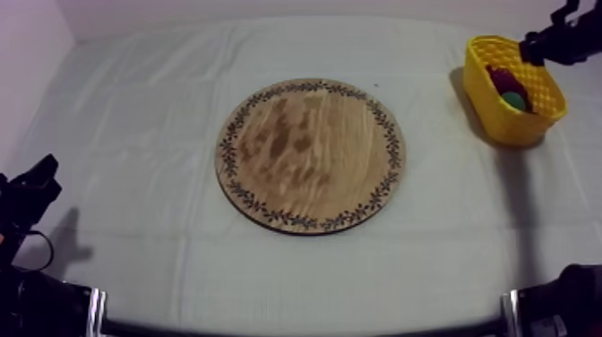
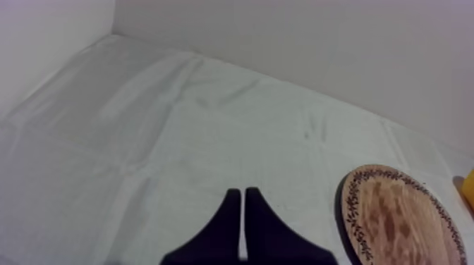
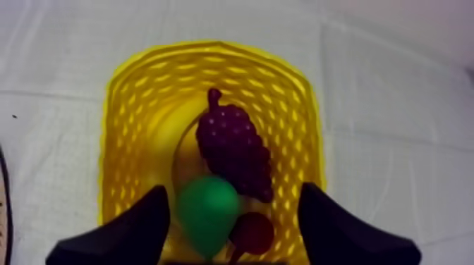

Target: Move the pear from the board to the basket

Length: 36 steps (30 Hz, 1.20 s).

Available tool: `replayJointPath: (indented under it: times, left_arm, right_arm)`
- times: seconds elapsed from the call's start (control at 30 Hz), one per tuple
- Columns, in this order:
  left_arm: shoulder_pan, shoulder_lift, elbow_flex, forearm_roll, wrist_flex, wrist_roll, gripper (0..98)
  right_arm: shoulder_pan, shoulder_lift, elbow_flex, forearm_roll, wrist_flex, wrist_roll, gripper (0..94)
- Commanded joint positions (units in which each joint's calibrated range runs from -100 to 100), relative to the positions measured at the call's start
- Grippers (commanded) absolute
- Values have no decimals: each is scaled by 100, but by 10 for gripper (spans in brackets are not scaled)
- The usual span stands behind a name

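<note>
Grey-white cloth (image 1: 134,134) covers the table, with the wooden board (image 1: 310,154) at its centre. The pear (image 3: 207,208) lies inside the yellow basket (image 3: 127,141), beside grapes (image 3: 234,151) and a small red fruit (image 3: 252,232). The right gripper (image 3: 234,192) hangs over the basket, fingers spread either side of the pear. The left gripper (image 2: 242,194) sits at the table's left edge, fingers pressed together.

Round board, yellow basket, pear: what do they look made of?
Round board: looks like wood, matte, with brown grain blotches and a dark printed or burnt rim pattern. Yellow basket: probably moulded plastic, slightly glossy, walls in an openwork lattice. Pear: likely plastic or foam, smooth even green; can't tell which.
</note>
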Motion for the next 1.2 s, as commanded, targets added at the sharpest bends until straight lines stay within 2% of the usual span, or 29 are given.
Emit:
replayJointPath:
  times: [0.0, 0.2, 0.33, 0.47, 0.57, 0.8, 0.93, 1.17]
  left_arm:
    - [1, 0, 0, -2, -1, -1, 1]
    - [1, 0, 0, -2, -1, -1, 1]
    - [1, 0, 0, -2, -1, -1, 1]
    - [1, 0, 0, -2, -1, -1, 1]
    - [1, 0, 0, -2, -1, -1, 1]
    - [1, 0, 0, -2, -1, -1, 1]
    - [1, 0, 0, -2, -1, -1, 1]
    - [1, 0, 0, -2, -1, -1, 1]
  right_arm:
    - [-7, -1299, 1141, -77, -562, 64, 482]
    - [-156, -3150, 2542, -290, -782, 93, 410]
    - [-249, -4355, 3312, -677, -796, 325, 349]
    - [-332, -5517, 4101, -1114, -745, 730, 290]
    - [-365, -6286, 4636, -1286, -617, 906, 247]
    - [-410, -7710, 5609, -1312, -318, 929, 120]
    - [-511, -8151, 5932, -1396, -142, 1106, 35]
    - [-690, -8644, 5974, -1356, 472, 731, 6]
